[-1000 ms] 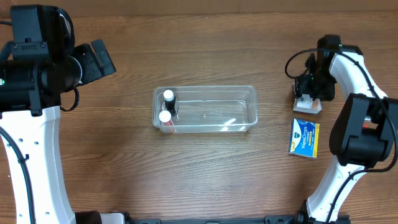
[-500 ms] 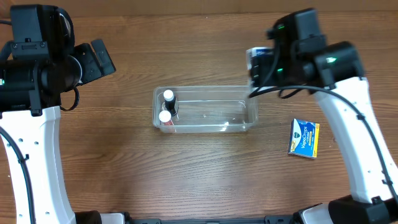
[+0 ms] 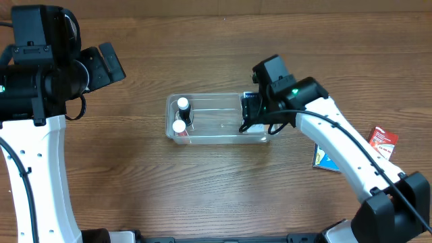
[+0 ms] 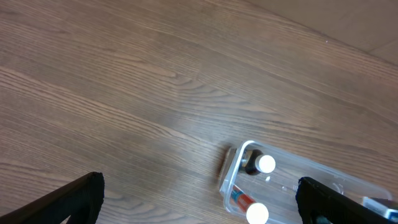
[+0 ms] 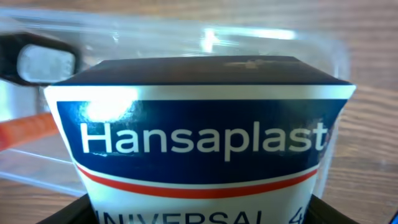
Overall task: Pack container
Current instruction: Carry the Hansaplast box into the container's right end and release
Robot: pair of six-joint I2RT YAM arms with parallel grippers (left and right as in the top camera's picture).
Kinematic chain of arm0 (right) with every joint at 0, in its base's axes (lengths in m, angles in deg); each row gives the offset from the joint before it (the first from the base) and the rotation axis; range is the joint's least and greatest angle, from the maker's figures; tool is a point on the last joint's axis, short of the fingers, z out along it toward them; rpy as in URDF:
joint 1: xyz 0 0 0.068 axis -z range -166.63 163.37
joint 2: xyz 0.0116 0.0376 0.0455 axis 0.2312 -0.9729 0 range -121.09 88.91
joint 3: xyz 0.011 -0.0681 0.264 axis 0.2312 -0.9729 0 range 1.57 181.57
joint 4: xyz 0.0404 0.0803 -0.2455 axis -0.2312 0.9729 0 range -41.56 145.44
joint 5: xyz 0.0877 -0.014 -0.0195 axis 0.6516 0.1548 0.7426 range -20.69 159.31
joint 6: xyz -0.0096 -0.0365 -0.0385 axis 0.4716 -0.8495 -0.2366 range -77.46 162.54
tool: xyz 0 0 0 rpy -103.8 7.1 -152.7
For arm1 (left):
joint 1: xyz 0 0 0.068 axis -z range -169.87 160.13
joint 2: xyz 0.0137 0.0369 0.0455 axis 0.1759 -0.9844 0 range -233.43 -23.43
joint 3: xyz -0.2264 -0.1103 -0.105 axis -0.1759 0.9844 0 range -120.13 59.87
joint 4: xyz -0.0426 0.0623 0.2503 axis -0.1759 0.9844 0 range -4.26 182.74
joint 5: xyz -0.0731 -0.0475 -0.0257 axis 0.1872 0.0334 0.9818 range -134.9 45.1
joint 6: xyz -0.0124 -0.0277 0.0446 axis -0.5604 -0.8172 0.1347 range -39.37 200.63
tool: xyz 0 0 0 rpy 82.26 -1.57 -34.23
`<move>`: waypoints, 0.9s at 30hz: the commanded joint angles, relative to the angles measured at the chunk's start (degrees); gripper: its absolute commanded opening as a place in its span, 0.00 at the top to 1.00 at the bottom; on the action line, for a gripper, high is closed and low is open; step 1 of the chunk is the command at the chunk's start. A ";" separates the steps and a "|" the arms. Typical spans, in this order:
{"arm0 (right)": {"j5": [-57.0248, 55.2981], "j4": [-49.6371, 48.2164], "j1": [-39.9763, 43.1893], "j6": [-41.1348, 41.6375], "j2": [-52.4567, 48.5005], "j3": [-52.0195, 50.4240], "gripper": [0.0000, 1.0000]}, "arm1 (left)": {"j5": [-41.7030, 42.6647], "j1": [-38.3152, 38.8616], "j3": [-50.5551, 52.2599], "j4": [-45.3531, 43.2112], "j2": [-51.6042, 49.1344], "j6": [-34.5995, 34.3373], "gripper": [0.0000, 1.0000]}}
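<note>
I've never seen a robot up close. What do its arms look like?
Both the left arm and right arm have smooth white tubular links joined by chunky black motor housings. Thin black cables run along them, a small green light glows near the right wrist, and the fingers are matte black.

The wood-grain table (image 3: 202, 196) carries the clear container (image 3: 216, 96) at centre, a blue-and-yellow box (image 3: 321, 159) to its right, and a red-and-white packet (image 3: 383, 142) further right
</note>
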 commanded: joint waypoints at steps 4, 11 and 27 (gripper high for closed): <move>-0.31 -3.34 0.02 0.44 -3.34 -2.16 0.27 | 0.44 -0.24 -0.17 -0.02 0.17 0.63 0.00; -3.58 -5.31 0.02 0.46 -7.04 -2.12 0.23 | 0.39 -0.24 -0.17 -0.04 0.17 0.66 0.00; -18.49 5.55 2.23 0.09 7.61 9.64 0.00 | 0.28 -0.24 -0.17 0.00 0.17 0.66 0.00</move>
